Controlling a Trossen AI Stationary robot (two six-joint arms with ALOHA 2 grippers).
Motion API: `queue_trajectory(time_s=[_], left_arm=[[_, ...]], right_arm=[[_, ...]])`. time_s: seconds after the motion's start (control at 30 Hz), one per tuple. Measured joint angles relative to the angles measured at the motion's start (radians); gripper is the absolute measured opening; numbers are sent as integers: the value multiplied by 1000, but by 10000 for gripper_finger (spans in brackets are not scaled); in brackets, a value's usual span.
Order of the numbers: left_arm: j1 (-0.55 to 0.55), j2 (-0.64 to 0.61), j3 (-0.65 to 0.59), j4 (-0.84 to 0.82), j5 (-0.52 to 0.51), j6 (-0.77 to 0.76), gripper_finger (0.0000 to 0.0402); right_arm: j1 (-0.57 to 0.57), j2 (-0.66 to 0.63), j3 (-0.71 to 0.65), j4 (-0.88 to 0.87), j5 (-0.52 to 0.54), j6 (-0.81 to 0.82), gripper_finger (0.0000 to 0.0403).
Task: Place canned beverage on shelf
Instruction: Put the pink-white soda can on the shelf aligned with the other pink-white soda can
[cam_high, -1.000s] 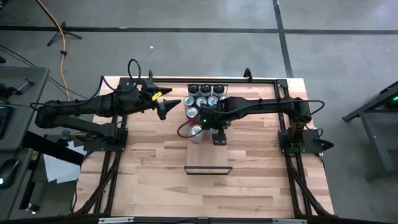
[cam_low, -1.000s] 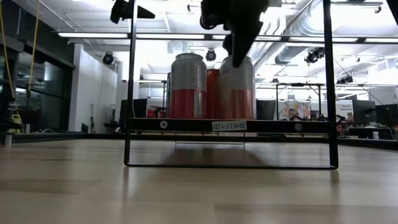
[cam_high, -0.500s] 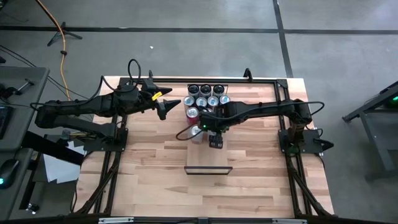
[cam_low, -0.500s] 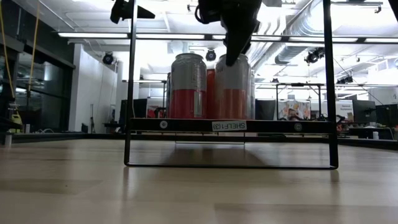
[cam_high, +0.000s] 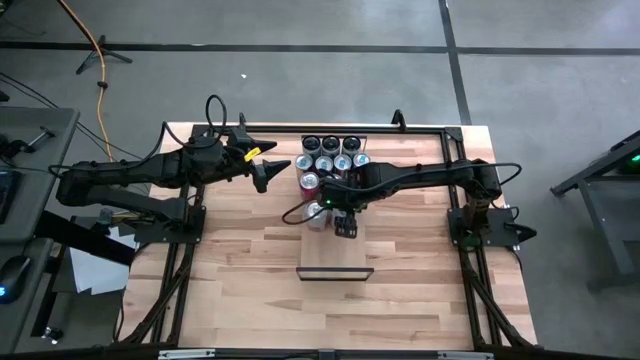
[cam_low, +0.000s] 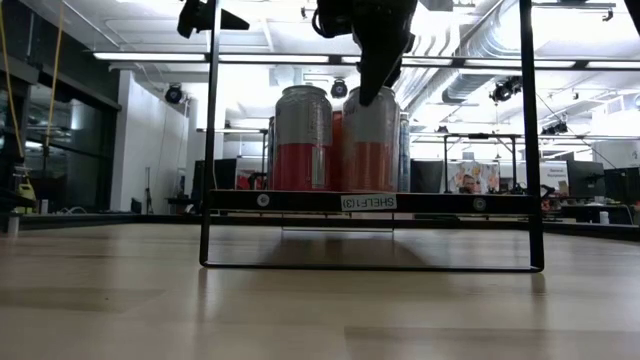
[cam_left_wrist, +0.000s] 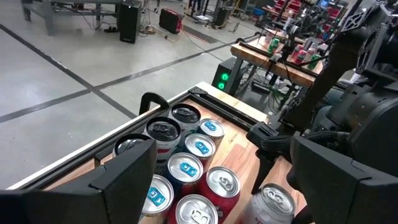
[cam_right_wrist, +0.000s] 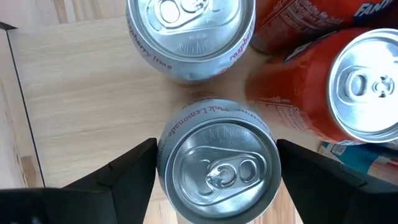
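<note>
Seen from above, the right gripper (cam_high: 345, 222) hangs at the middle of the frame, just below the cluster of cans (cam_high: 331, 157) that stands at the top centre of the wooden tabletop (cam_high: 240, 270). Its own body hides most of the can under it; only a pale sliver of the lemonade can (cam_high: 316, 213) pokes out on the left. The right wrist view settles the matter: the lemonade can (cam_right_wrist: 217, 163) sits between the two dark fingers (cam_right_wrist: 127, 169), which touch it on either side with no gap visible at each flank, so they grip the can. A raspberry-labelled can (cam_right_wrist: 189, 34) stands just beyond it, and red cans (cam_right_wrist: 329, 93) crowd the right of that picture, partly cut off by the frame.

The shelf (cam_high: 335, 272) runs under the cans in the overhead picture, with nothing on the lower part of its plank. In the low view its dark frame (cam_low: 212, 140) and labelled rail (cam_low: 368, 202) cross in front of the cans, hiding their bases, and the right gripper (cam_low: 372, 60) is cropped by the top edge.

The left gripper (cam_high: 268, 172) waits at the upper left of the cluster, its claw spread and holding nothing; its fingers (cam_left_wrist: 121, 180) fill the bottom of its own view, blocking some can tops.
</note>
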Motion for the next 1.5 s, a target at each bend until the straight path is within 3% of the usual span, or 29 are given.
queue_trajectory(time_s=[1.5], left_arm=[[0, 0, 0, 0, 0, 2, 326]], right_arm=[[-3, 0, 0, 23, 1, 52, 301]])
